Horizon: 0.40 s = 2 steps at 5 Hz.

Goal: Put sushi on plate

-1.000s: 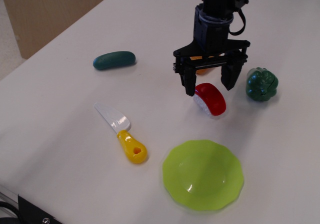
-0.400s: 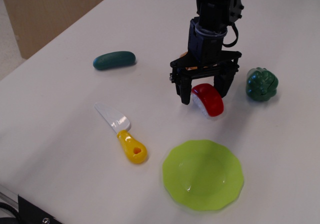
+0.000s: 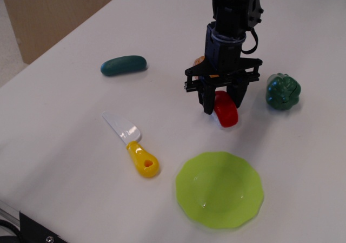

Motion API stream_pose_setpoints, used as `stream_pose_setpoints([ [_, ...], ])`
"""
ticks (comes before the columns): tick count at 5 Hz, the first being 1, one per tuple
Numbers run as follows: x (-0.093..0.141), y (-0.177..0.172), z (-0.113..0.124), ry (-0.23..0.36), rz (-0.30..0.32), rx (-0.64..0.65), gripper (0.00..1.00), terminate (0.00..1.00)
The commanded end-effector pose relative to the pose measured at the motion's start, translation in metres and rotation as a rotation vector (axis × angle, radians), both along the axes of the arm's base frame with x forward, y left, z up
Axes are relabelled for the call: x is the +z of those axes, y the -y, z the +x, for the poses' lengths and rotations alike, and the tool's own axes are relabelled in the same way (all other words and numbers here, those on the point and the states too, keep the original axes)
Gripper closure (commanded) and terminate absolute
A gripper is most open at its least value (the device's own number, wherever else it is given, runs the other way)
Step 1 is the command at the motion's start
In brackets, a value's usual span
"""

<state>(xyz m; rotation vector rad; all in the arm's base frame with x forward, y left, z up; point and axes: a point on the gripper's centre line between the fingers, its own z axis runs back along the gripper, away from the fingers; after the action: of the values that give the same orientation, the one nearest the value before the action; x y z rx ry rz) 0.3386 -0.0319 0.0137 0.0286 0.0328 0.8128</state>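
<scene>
One white table (image 3: 65, 145), tan wall (image 3: 48, 10)

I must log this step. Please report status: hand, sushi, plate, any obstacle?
Hand shut on sushi, low at table. Plate bare, just in front. Green toy vegetable to one side, knife to the other; path to plate open.

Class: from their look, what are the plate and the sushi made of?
Plate: likely smooth, glossy plastic; uniform lime colour with small highlights. Sushi: likely moulded plastic too; shiny red top over a white base, partly hidden by the tool.
</scene>
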Motion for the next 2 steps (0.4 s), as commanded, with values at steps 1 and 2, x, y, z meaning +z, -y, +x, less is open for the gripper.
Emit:
stream_pose_setpoints([
  [1,0.041,-0.012,-0.012,0.065,0.009,-0.084,1.00,0.00],
  [2,0.057,-0.007,-0.041,0.055,0.028,-0.160,1.00,0.00],
])
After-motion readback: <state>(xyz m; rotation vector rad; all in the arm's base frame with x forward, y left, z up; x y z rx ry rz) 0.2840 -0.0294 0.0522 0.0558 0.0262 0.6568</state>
